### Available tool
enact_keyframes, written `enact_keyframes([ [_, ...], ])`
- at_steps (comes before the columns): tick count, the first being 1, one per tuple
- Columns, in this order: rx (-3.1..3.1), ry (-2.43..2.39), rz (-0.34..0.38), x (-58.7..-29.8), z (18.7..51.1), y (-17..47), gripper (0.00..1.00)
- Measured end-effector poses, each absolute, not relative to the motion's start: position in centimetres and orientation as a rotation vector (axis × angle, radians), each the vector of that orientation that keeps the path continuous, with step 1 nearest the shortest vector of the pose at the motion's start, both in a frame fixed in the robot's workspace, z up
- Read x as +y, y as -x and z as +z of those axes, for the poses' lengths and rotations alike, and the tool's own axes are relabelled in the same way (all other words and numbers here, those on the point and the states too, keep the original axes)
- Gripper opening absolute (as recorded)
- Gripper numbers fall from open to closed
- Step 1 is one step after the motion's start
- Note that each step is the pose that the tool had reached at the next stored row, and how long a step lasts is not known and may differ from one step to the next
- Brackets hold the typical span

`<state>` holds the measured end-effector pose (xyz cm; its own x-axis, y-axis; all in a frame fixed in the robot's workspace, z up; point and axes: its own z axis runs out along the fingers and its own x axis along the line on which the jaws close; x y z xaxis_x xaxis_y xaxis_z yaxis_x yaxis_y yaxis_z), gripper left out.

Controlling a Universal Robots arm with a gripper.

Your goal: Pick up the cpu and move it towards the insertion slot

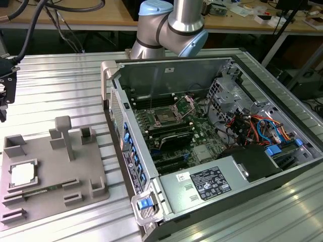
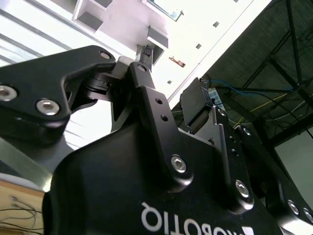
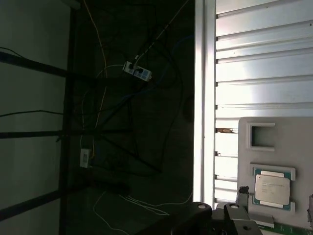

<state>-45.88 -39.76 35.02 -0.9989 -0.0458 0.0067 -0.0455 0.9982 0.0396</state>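
The cpu [image 1: 22, 174] lies flat in a recess of the grey tray [image 1: 86, 171] at the exterior view's left, its silvery face up. The first wrist view shows the cpu [image 3: 273, 188] seated in the tray [image 3: 293, 142], with one fingertip [image 3: 241, 195] beside it. My gripper [image 1: 4, 91] hangs at the exterior view's far left edge, above the table and behind the tray, apart from the cpu. In the second wrist view the gripper [image 2: 171, 78] is open with nothing between its fingers. The insertion slot [image 1: 166, 117] sits on the motherboard inside the open case, its load plate raised.
The open computer case [image 1: 212, 136] takes up the exterior view's right, with a power supply [image 1: 212, 184], drive cage and orange and blue cables [image 1: 262, 126]. Upright blocks [image 1: 63, 133] rise from the tray. The ribbed table's edge [image 3: 205, 98] drops to a floor with cables.
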Motion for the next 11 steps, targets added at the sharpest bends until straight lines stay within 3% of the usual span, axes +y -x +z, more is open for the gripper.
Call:
enact_keyframes([
  [11,-3.132,-0.072,-0.067,-39.8,34.14,45.88,0.51],
])
